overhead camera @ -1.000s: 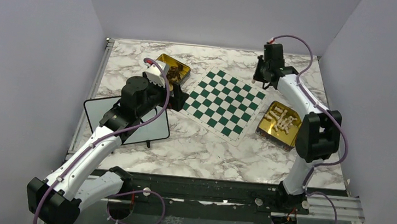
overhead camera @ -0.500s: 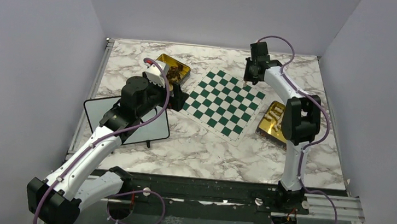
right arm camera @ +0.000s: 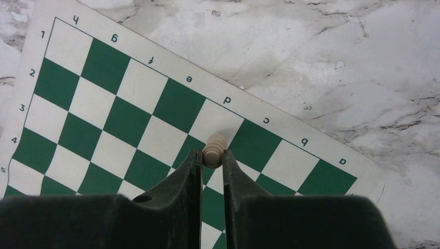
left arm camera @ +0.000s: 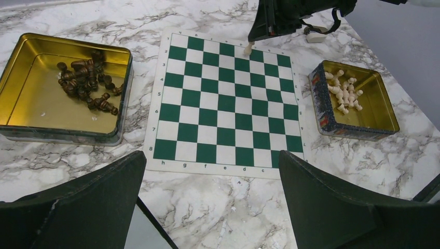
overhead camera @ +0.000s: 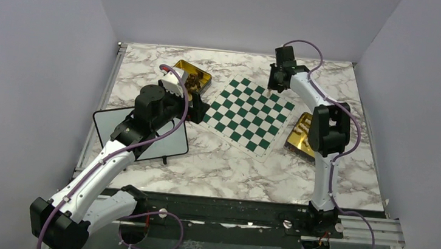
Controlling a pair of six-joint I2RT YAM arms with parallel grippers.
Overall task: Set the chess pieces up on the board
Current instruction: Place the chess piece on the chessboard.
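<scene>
Left gripper [left arm camera: 211,155]: jaws at full spread, empty. It hovers high just off the left side of the board [left arm camera: 223,104], near a corner of the whiteboard [overhead camera: 105,125] at centre left of the top view.

Board: flat checked mat, centre frame. No piece stands on it that I can see.

Dark pieces [left arm camera: 85,83] are heaped in the left tin [left arm camera: 31,111], just beside the board's left side. Pale pieces [left arm camera: 342,93] are piled in the right tin [left arm camera: 381,111], just beside its right side. The right arm's elbow covers part of that tin in the top view.

Right gripper [right arm camera: 211,155]: at the board's upper edge, nearly closed, pinching one pale piece [right arm camera: 214,145] by the head. The piece hangs upright over the white d-file square in the edge row. Touching the square or just above it, can't tell.

Handling, my read:
- Tiny, light, rigid, with a smooth turned body, so it can twist or slip in a loose pinch.
- The narrow base tips easily, so release only once the base is flat on the square.
- Grab high on the head or neck, coming in vertically.
- The piled ones lie on their sides, which makes for a harder pick.

Surface: marble-pattern table [overhead camera: 232,168], hard, level, glossy. The mat looks thin and may slide if dragged.

Room: plain grey walls [overhead camera: 30,51] on three sides, even light.
</scene>
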